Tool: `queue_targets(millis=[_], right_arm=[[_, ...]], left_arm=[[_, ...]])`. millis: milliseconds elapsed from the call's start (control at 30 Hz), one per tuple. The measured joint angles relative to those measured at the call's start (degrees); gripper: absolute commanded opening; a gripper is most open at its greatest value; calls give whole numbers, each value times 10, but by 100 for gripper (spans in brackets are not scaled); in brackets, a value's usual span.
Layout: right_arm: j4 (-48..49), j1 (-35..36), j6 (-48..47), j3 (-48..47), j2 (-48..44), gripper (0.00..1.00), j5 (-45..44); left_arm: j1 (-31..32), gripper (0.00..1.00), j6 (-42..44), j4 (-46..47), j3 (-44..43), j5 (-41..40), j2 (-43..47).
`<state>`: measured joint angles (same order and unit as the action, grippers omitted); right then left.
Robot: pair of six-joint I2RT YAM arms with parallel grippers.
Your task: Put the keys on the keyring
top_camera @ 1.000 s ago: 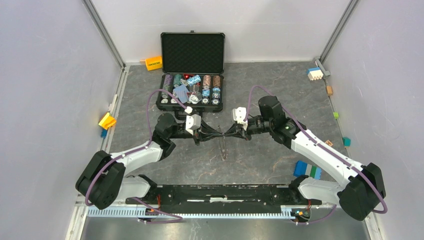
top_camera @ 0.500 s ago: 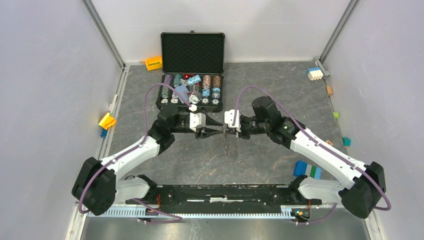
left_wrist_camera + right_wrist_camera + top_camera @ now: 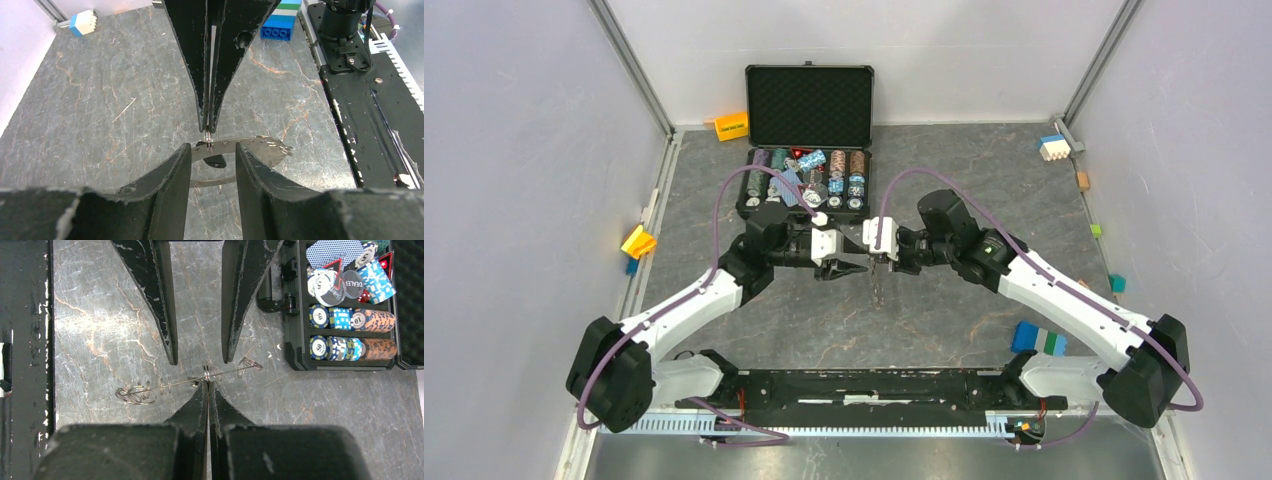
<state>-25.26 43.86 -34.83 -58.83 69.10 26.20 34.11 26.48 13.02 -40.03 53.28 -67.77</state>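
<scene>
- Evidently pinched between pressed-together, tapered black fingers of right gripper (image 3: 207,384): thin, flat grey metal keyring (image 3: 260,147), toothed rim, held over veined stone-look tabletop (image 3: 100,100).
- Flanked by spread left gripper (image 3: 212,150).

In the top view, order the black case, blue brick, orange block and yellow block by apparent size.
Largest: black case.
Then: blue brick, though it lies nearer the camera, which may flatter it.
Last: orange block and yellow block look about alike, so no ranking between them.
</scene>
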Motion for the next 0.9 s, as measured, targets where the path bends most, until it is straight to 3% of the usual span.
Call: queue_targets(millis=[900], right_arm=[[0,4,10,-2,4,0,-2]], left_arm=[[14,30,0,9,0,-22,-21]])
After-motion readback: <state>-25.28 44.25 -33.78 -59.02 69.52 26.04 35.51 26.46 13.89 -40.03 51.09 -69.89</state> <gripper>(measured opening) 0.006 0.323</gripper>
